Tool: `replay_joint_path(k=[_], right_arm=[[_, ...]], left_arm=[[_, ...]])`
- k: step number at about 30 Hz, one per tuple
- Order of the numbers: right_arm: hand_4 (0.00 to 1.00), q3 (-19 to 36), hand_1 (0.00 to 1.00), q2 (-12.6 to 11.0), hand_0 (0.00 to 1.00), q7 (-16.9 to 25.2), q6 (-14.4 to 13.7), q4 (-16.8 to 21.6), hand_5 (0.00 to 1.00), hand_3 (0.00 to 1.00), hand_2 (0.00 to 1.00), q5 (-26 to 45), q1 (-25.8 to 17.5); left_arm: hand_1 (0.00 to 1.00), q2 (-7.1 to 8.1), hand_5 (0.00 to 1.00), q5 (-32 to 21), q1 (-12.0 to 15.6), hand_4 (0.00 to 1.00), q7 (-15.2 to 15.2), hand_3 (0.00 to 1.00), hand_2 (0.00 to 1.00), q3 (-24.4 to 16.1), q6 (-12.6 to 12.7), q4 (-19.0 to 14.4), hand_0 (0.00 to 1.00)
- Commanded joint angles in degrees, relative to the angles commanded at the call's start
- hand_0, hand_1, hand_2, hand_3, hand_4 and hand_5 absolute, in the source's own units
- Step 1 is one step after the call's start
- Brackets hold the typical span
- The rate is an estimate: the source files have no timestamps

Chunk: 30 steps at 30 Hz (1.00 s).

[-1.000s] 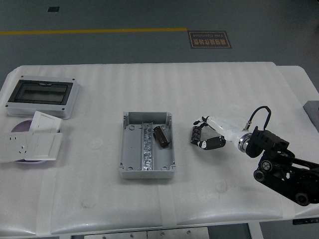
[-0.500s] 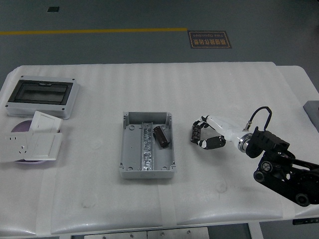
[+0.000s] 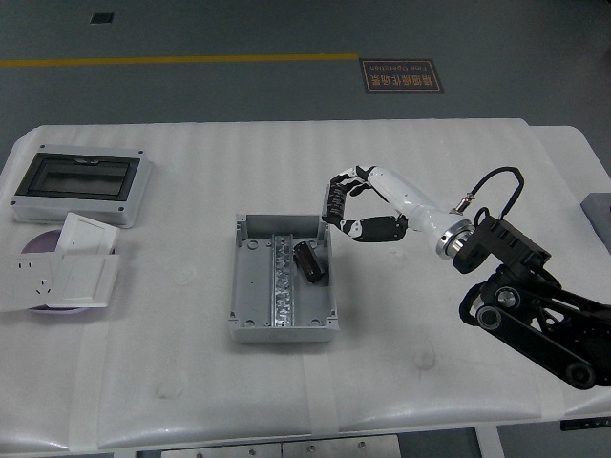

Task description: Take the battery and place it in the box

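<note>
The right hand [image 3: 355,205] hangs over the table just beyond the far right corner of the box [image 3: 283,278], its dark fingers [image 3: 333,202] loosely curled with the thumb below them, and a short dark battery held between them. Behind it the white forearm runs back to the black arm, which enters from the lower right of the head view. The left arm is not in the picture. Another battery [image 3: 307,261], also a short dark cylinder, lies inside the grey open-topped box, in its right-hand half beside the metal rail that runs down the middle, tilted somewhat off the box's long axis. The hand is near that battery but clear of it, with the box's far wall between them. On this evidence the placing is not yet complete: one battery is in the box and the right hand still holds another. What seems to remain is for the arm to set the held battery into the box; whether the battery already there is seated flat on the floor of the box cannot be determined from this view. Well to the left, apart from the work, stand a grey enclosure with a dark window [image 3: 80,184] and a small pile of white socket plates [image 3: 65,271]. The white table [image 3: 430,382] shows no other loose battery.
</note>
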Motion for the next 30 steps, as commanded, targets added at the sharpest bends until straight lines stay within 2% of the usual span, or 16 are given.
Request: replay_joint_path(k=[1, 6, 7, 12, 13, 18, 19, 24, 30], right_arm=[[0.481, -0.4, 0.694, 0.7, 0.795, 0.1, -0.2, -0.2, 0.153, 0.68, 0.612, 0.4, 0.0], [0.481, -2.8, 0.694, 4.0, 0.795, 2.1, -1.3, -1.4, 0.153, 0.68, 0.612, 4.0, -0.1], [0.653, -3.2, 0.816, 4.3, 0.935, 2.5, -1.4, -1.6, 0.313, 0.89, 0.792, 4.6, 0.0], [0.653, -4.9, 0.816, 4.8, 0.935, 3.6, -1.7, -2.7, 0.313, 0.89, 0.792, 6.7, 0.0], [0.93, -5.0, 0.913, 4.8, 0.998, 3.7, -1.6, -2.9, 0.817, 0.984, 0.878, 6.8, 0.0], [0.93, -5.2, 0.913, 5.0, 0.998, 3.7, -1.2, -3.9, 0.817, 0.984, 0.878, 6.6, -0.5], [0.998, -5.2, 0.963, 5.0, 0.998, 3.6, -1.2, -4.0, 0.998, 0.998, 0.925, 6.5, -0.6], [0.998, -3.6, 0.963, 4.5, 0.998, 3.4, -1.0, -3.9, 0.998, 0.998, 0.925, 5.7, -1.4], [0.998, 3.4, 0.971, 2.1, 0.998, 3.6, -1.8, -3.1, 0.998, 0.998, 0.931, 4.2, -4.1]], left_arm=[[0.662, -0.01, 0.005, 0.1, 0.0, 0.622, 0.0, 0.622, 0.581, -0.1, 0.0, 0.0, 0.653], [0.662, -0.02, 0.005, 0.2, 0.2, 0.622, 0.2, 0.622, 0.581, -0.3, -0.1, 0.0, 0.653], [0.662, -0.02, 0.007, 0.2, 0.2, 0.624, 0.2, 0.619, 0.581, -0.4, -0.1, 0.0, 0.653], [0.662, 0.02, 0.007, 0.3, 0.3, 0.624, 0.4, 0.619, 0.581, -0.6, -0.2, 0.0, 0.653], [0.662, 0.02, 0.008, 0.3, 0.3, 0.624, 0.4, 0.621, 0.581, -0.6, -0.2, 0.0, 0.653], [0.662, -0.03, 0.008, 0.1, 0.3, 0.624, 0.5, 0.621, 0.581, -0.4, -0.3, 0.0, 0.653], [0.662, -0.05, 0.008, 0.1, 0.3, 0.625, 0.5, 0.62, 0.581, -0.4, -0.3, 0.0, 0.653], [0.662, -0.07, 0.008, 0.0, 0.3, 0.625, 0.4, 0.62, 0.581, -0.2, -0.3, 0.0, 0.653], [0.662, -0.15, 0.009, -0.4, 0.3, 0.627, 0.4, 0.619, 0.581, 0.1, -0.3, -0.1, 0.654]])
